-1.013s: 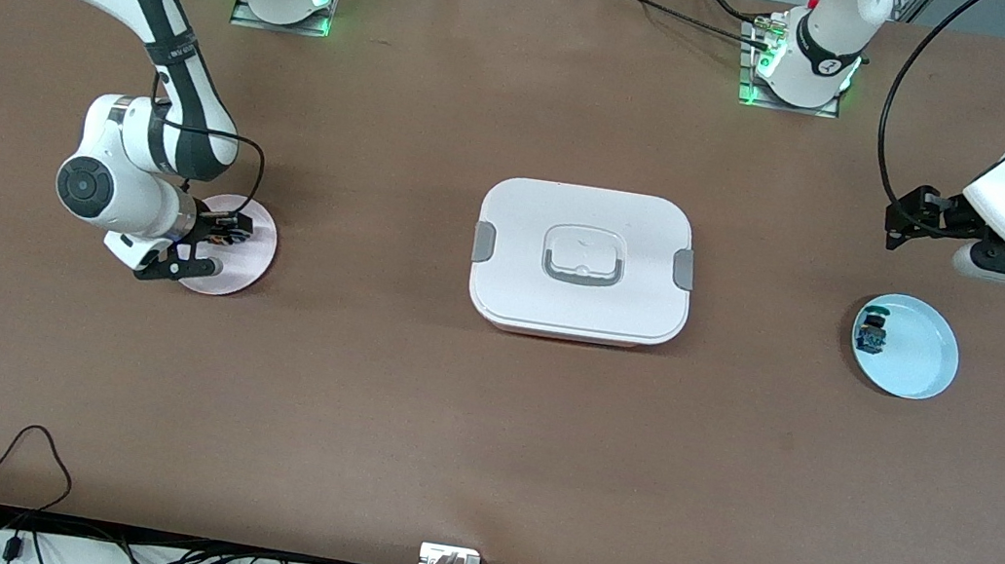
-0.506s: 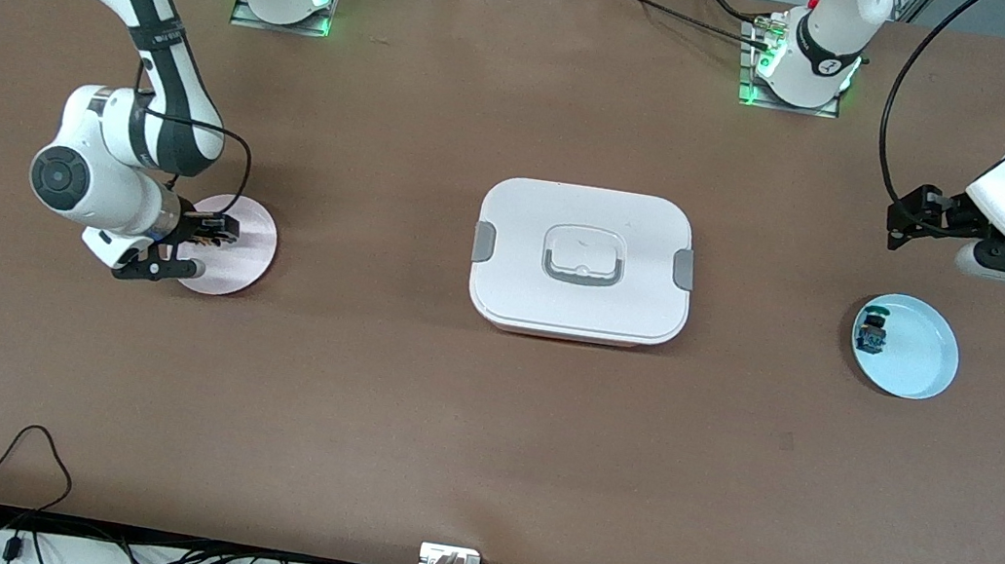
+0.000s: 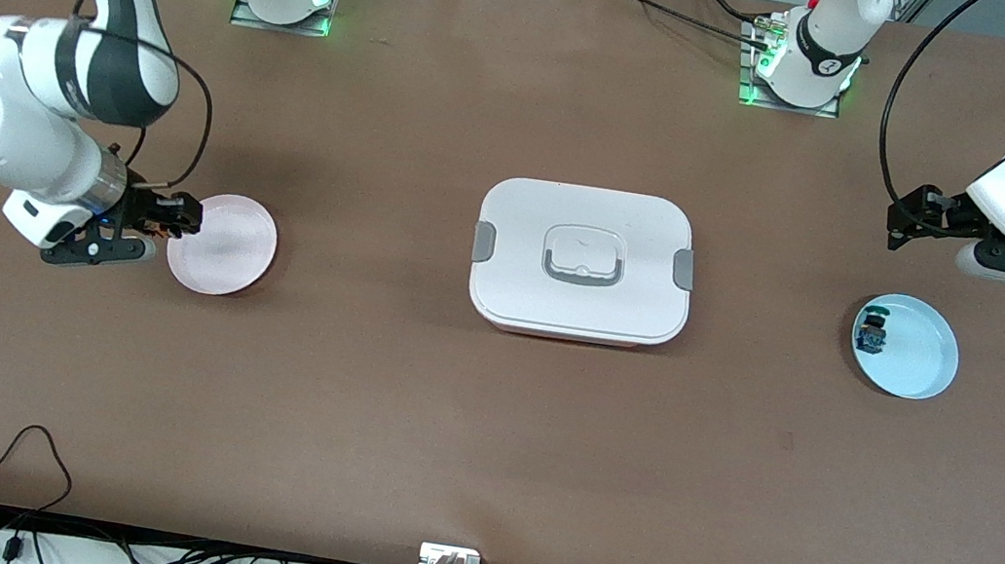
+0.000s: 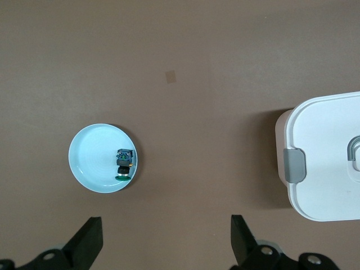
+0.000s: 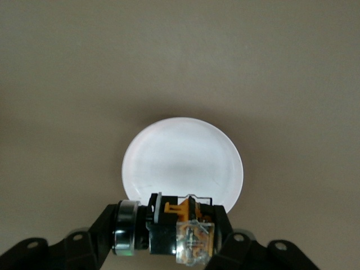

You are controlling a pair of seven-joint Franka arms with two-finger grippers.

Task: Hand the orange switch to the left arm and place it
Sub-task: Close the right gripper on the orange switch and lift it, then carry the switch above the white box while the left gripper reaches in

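My right gripper (image 3: 177, 217) is shut on the orange switch (image 5: 191, 236), a small black body with orange and clear parts and a silver ring. It holds the switch in the air over the edge of the pink plate (image 3: 222, 245), which shows bare in the right wrist view (image 5: 183, 163). The right gripper (image 5: 167, 228) grips the switch on both sides. The white box (image 3: 582, 259) sits mid-table. My left gripper (image 3: 900, 220) is open and empty, up over the table beside the blue plate (image 3: 919, 360); its own view (image 4: 166, 242) shows wide-apart fingers.
The blue plate (image 4: 93, 154) holds a small dark switch with a green cap (image 4: 125, 164), also seen in the front view (image 3: 871, 332). One clasp end of the box (image 4: 326, 157) shows in the left wrist view. Cables lie along the table's near edge.
My right arm has risen and drawn back from the pink plate toward its own end of the table, carrying the switch. The plate is now bare. The left arm has barely moved.
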